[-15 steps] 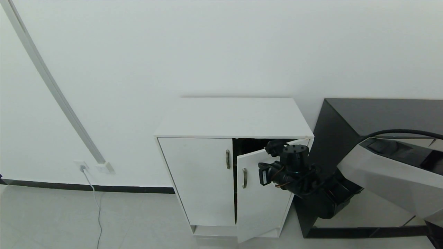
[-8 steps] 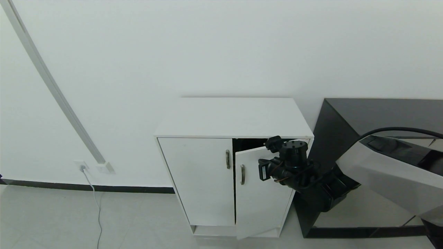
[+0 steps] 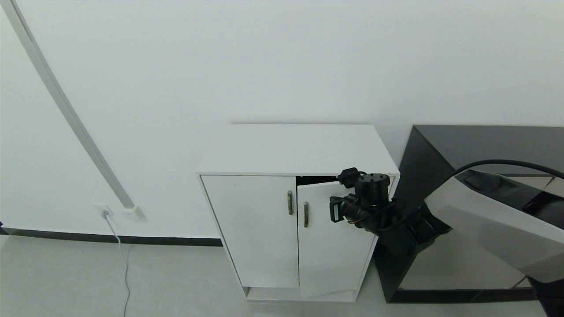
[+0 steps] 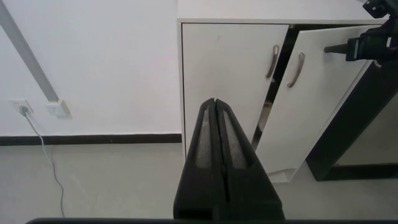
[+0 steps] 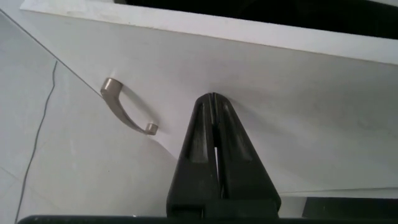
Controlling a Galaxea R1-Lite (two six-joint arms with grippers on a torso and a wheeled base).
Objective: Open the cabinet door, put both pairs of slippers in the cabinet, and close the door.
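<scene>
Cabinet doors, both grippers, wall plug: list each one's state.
Left door: shut.
Right door: ajar, nearly shut.
Right gripper: shut, tips against the right door's front.
Left gripper: shut, holding nothing.
Plug: plugged in.

We see a white flat-panelled cabinet [image 3: 295,149] with a smooth, matt, laminate-like finish, and its curved handle [image 5: 127,111] is dull brushed metal. Beside it, the black angular unit [image 3: 440,145] is glossy and mirror-like. The pale tiled floor [image 3: 66,277] is faintly shiny, and the right gripper [image 5: 213,98] looks like matt black plastic.
</scene>
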